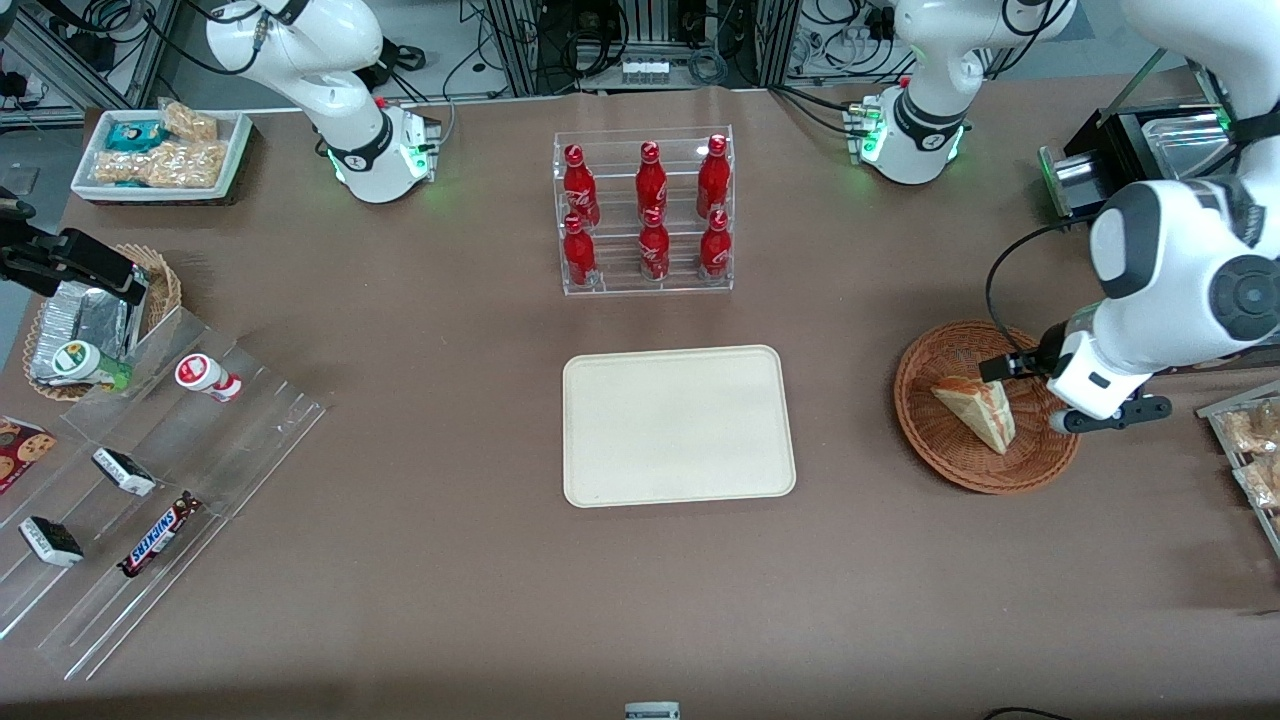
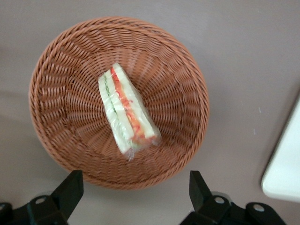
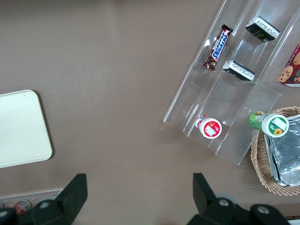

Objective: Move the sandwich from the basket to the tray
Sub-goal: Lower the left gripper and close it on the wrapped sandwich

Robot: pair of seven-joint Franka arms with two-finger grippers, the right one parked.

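A wide table (image 1: 400,600) fills nearly the whole front view, its top a flat, brown with a slight sheen. Light falls evenly from above, so shadows on the brown surface are soft and short. At twelve o'clock, above the table's edge, stand metal frame uprights (image 1: 520,40) on a pale floor, with black cables (image 1: 480,60) looped loosely between them. At ten o'clock more grey framing (image 1: 90,50) slants across the corner, and a strip of grey floor (image 1: 30,145) shows beside the table's edge. At six o'clock a small pale tag (image 1: 652,710) sits on the table's near edge.
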